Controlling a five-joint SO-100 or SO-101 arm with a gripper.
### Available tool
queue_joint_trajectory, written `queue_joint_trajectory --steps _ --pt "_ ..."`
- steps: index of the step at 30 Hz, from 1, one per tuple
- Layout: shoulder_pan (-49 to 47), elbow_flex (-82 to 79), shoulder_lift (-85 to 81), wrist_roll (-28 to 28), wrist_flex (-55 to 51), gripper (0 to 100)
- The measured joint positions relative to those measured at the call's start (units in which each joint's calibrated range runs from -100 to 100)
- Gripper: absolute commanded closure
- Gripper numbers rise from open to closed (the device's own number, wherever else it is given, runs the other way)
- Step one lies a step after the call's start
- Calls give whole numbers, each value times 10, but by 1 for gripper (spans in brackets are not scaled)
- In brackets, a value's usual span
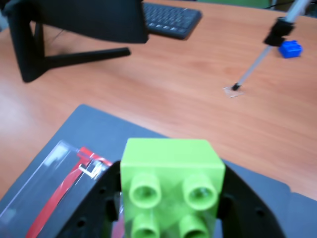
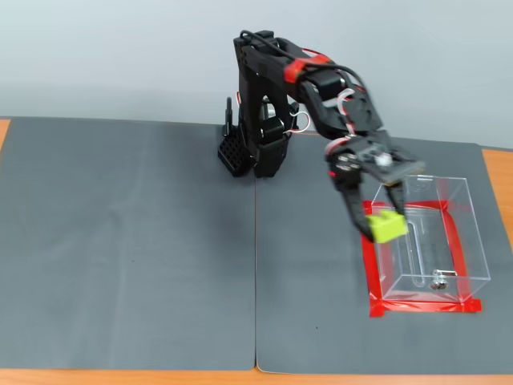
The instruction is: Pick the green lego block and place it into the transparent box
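Fixed view: jaws of gripper [image 2: 383,224] clenched on green lego block [image 2: 387,226], held above left wall of transparent box [image 2: 449,241], right on grey mat [image 2: 128,241]. Wrist view: block [image 1: 171,186] studs facing camera.

Office desk: keyboard [image 1: 171,20], monitor stand [image 1: 54,54]

black jointed arm [image 2: 268,96] with red accents, loose dark cables, and a black pincer [image 2: 383,210].
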State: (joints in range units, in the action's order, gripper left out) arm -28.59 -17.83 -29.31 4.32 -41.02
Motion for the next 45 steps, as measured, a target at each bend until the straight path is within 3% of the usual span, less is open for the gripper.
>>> queue_joint_trajectory --steps 17,37,45 --pt "-189 9 109 -13 0 87" --pt "-217 59 186 -13 0 86" --pt "-217 53 186 -13 -2 66"
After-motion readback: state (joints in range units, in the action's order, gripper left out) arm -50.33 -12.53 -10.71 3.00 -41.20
